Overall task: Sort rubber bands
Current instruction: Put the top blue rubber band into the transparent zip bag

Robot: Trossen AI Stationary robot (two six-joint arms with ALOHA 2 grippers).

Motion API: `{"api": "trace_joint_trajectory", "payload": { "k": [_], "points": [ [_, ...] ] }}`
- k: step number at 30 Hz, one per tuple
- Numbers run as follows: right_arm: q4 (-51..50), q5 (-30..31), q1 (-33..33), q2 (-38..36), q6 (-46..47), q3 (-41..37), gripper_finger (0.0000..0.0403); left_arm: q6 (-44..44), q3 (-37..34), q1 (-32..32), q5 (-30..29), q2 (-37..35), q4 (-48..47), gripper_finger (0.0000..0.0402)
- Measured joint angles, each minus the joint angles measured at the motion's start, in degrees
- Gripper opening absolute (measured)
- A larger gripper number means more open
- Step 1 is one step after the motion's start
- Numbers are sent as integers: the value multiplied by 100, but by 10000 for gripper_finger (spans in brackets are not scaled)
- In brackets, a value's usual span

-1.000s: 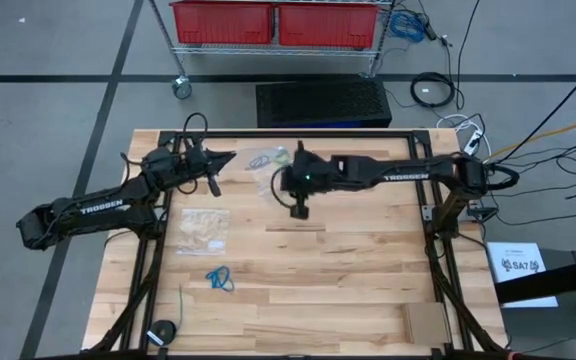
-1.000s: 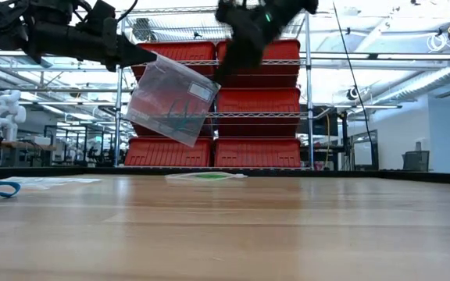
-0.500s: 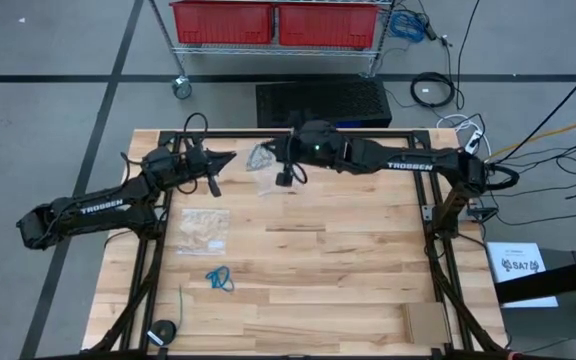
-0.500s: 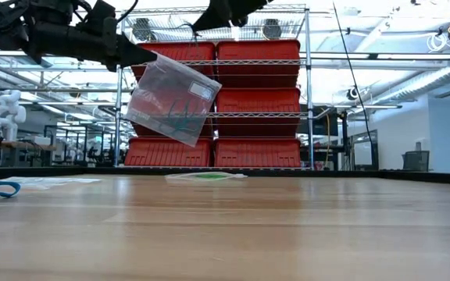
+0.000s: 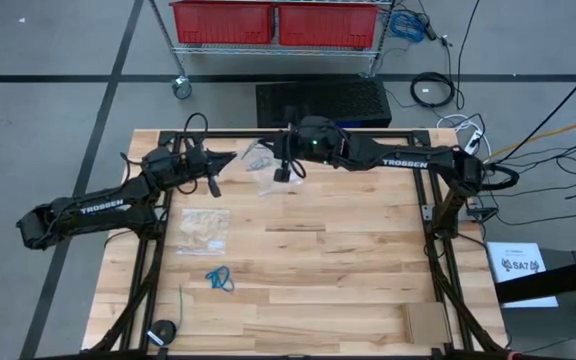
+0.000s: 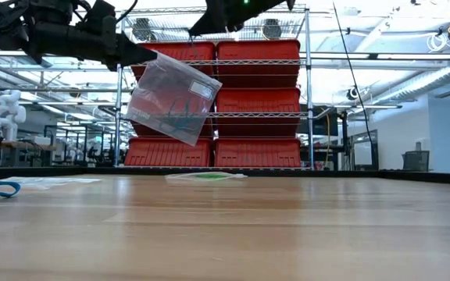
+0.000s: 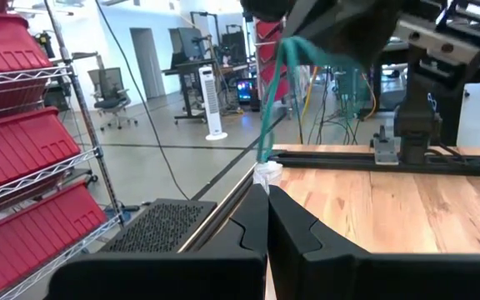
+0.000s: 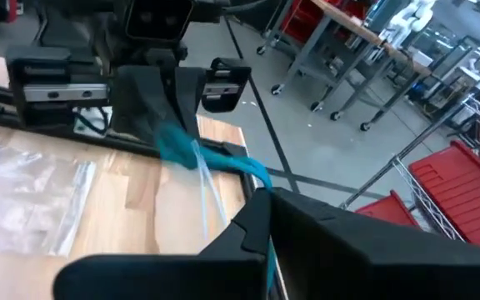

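The right hand is pressed together on teal rubber bands that dangle loosely from its fingers. The left hand pinches a clear bag (hanging tilted above the desk). Both arms read "TROSSEN". Since half a second ago the right hand shifted slightly nearer the bag.
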Motion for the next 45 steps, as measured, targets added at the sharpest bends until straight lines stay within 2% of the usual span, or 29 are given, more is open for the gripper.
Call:
{"api": "trace_joint_trajectory", "payload": {
  "k": [21, 31, 35, 38, 45],
  "points": [
    [-329, -178, -189, 561, 609, 0, 0, -2, 0, 0, 0, 2, -12, 0],
    [-603, -1041, -471, 647, 1667, 0, 0, -10, 0, 0, 171, 2, 23, 0],
    [-760, -1067, -538, 647, 2168, 2, 3, -114, -2, -2, 343, 20, 115, 0],
    [-913, -1067, -533, 647, 2255, 0, 19, -129, 0, -4, 466, 51, 143, 0],
    [-1240, -1245, -518, 654, 2701, 182, 92, -140, -2, -19, 646, 207, 254, 0]
  ]
}}
